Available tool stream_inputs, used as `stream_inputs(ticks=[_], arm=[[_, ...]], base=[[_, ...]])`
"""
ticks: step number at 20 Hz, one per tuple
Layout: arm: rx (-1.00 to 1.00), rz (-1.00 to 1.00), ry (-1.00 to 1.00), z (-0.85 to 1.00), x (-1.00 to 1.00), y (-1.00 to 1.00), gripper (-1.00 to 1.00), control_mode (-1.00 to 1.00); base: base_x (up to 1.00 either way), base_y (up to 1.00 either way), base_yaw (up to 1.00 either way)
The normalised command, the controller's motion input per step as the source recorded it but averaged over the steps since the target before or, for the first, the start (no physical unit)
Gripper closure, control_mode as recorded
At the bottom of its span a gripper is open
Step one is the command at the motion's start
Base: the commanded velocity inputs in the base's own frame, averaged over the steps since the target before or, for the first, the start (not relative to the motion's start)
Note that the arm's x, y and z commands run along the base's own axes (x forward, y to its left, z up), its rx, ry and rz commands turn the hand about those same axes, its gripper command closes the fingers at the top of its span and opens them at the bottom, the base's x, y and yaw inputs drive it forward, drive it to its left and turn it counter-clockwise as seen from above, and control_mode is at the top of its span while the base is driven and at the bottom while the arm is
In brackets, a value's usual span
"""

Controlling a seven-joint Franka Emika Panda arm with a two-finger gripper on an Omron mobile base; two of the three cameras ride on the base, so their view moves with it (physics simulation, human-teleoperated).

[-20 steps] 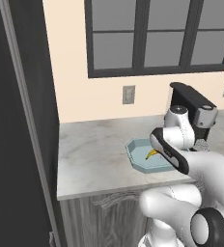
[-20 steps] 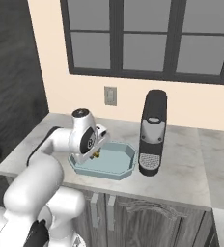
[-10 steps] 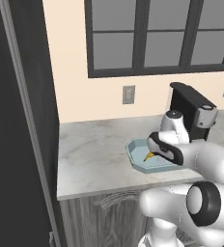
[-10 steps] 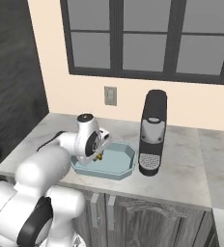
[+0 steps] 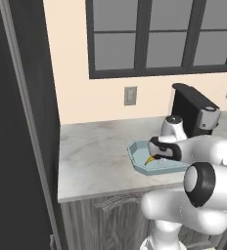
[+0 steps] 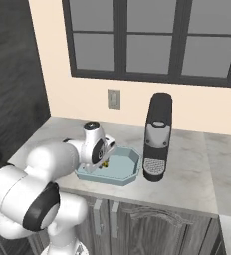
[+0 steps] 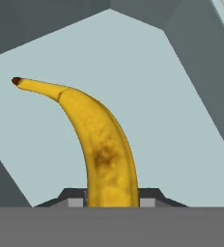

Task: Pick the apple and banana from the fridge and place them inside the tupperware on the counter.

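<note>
The curved yellow banana point(image 7: 100, 140) points its dark tip away from my hand, over the pale floor of the light blue-grey tupperware point(image 7: 196, 62). My gripper point(image 7: 112, 202) is shut on the banana's middle. The tupperware point(image 5: 136, 158) sits on the marbled counter point(image 5: 93, 156), and my hand reaches down into it, the banana point(image 5: 150, 159) showing as a yellow sliver under it. From the right, the banana point(image 6: 104, 162) sits low inside the tupperware point(image 6: 131, 172). The apple is hidden. The fridge point(image 5: 15, 127) rises as a dark grey wall at the left.
A black coffee machine point(image 6: 157, 137) stands just right of the tray, close to its rim. A wall with a socket point(image 5: 130, 95) and a dark-framed window point(image 5: 159, 39) backs the counter. Bare marbled counter point(image 6: 53, 134) lies left of the tray, towards the fridge.
The arm has folded nearer, its elbow swinging forward. The hand with the banana has sunk a little lower into the tray. The grip stays shut.
</note>
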Motion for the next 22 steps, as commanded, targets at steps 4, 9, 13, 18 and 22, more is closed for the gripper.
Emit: stream_inputs(ticks=[4,9,13,18,22], arm=[[0.0,0.0,0.0,-0.27,0.14,-0.03,1.0,-1.0],[0.0,0.0,0.0,-0.31,0.06,-0.02,-1.0,-1.0],[0.0,0.0,0.0,-0.23,0.01,-0.04,-1.0,-1.0],[0.0,0.0,-0.01,0.04,-0.16,0.0,-1.0,-1.0],[0.0,-0.02,0.0,0.26,-0.31,0.0,-1.0,-1.0]], base=[[0.0,0.0,0.0],[0.0,0.0,0.0],[0.0,0.0,0.0],[0.0,0.0,0.0],[0.0,0.0,0.0]])
